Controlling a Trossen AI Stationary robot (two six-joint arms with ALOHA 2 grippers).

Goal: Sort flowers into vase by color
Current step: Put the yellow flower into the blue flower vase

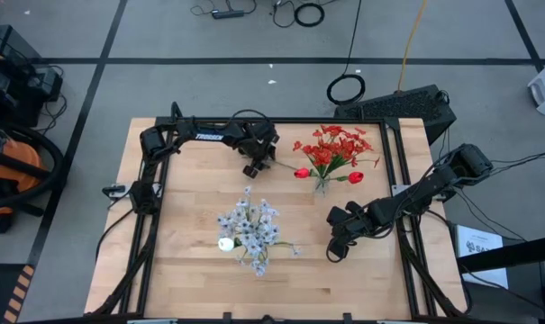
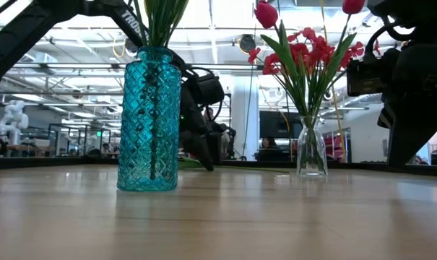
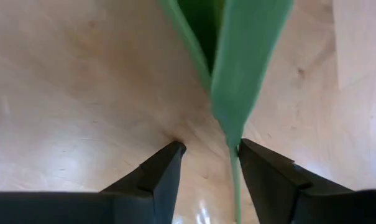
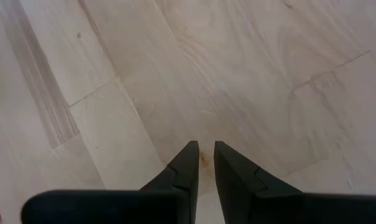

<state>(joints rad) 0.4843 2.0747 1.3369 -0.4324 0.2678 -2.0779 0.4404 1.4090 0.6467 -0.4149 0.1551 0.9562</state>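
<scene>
While my left arm reaches along the far edge of the counter (image 1: 191, 225), its wrist bends down so that my left tool (image 3: 209, 165) points at the wood just left of the clear vase (image 2: 311, 150). The fingers (image 3: 160, 171) of that tool stand apart with their tips almost on the counter, and a green stem (image 3: 235, 180) with a broad leaf runs between them, lying against one finger. I cannot tell whether they are pressing on it. The stem belongs to a tulip (image 1: 302, 173) lying near the foot of the clear vase.

The clear vase, toward the far right of the counter, holds the red flowers (image 1: 335, 148), with a red tulip bud (image 1: 355, 177) leaning out on its right. The blue patterned vase (image 2: 149, 119) stands nearer and to the left, holding the pale blue-white sprays (image 1: 250, 225) and a cream-white bud (image 1: 225, 243).

My right arm comes in from the right edge, stretched low across the counter. My right tool (image 4: 202, 163) hovers over bare wood on the near right, close to the clear vase. Its fingers are nearly together and hold nothing.
</scene>
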